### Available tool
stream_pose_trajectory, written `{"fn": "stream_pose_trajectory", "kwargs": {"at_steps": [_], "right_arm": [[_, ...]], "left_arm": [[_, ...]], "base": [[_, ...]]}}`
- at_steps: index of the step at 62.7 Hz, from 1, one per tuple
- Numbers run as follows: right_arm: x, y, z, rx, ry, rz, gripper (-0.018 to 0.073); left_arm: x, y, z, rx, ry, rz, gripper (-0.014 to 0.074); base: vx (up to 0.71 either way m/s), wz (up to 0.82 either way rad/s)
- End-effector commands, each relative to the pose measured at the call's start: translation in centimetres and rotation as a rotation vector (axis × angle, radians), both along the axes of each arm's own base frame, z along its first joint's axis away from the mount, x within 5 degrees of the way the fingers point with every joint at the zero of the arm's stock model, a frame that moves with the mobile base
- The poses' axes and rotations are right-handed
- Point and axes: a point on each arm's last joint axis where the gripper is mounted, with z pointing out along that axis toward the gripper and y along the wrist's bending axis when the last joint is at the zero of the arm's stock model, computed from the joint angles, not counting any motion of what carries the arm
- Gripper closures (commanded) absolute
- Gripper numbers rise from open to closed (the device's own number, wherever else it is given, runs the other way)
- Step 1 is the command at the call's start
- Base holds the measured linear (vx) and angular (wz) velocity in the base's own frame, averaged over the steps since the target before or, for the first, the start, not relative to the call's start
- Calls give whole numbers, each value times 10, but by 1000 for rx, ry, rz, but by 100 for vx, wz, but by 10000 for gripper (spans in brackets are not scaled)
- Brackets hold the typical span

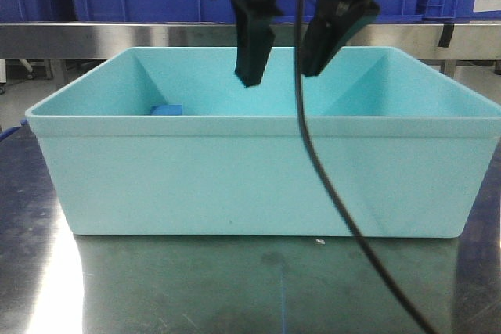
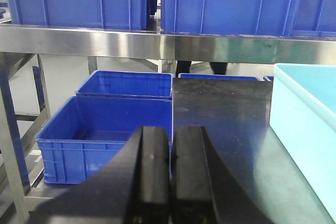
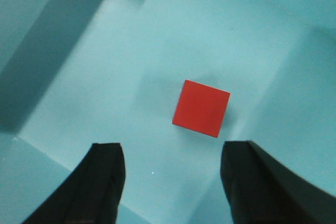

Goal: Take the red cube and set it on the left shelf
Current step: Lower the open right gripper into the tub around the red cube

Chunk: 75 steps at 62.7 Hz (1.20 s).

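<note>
- Two fingers of the right gripper [image 3: 173, 153] hang spread above the teal tub [image 1: 235, 170].
- Inside lies the red cube [image 3: 201, 108]: centre over it, descend, close.

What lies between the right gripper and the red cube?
Only bare teal tub floor, seen in the right wrist view, separates the right gripper and red cube.
</note>
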Motion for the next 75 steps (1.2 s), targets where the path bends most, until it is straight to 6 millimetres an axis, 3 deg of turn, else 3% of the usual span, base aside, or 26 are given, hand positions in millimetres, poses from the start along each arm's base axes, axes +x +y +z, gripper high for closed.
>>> {"fn": "stream_pose_trajectory", "kwargs": {"at_steps": [1,22,46,75], "right_arm": [[7,-1,21,82,-85,-39,48],[33,-8,-16,31,-12,-118,48],[50,3,-48,33,4,-120,48],[59,10,-44,103,-83,-113,50]], "left_arm": [[0,1,1,-15,-82,5,495],[0,1,1,-15,-82,5,495],[0,1,1,-15,-82,5,495],[0,1,1,-15,-82,5,495]], "base": [[0,0],[0,0],[0,0],[0,0]]}}
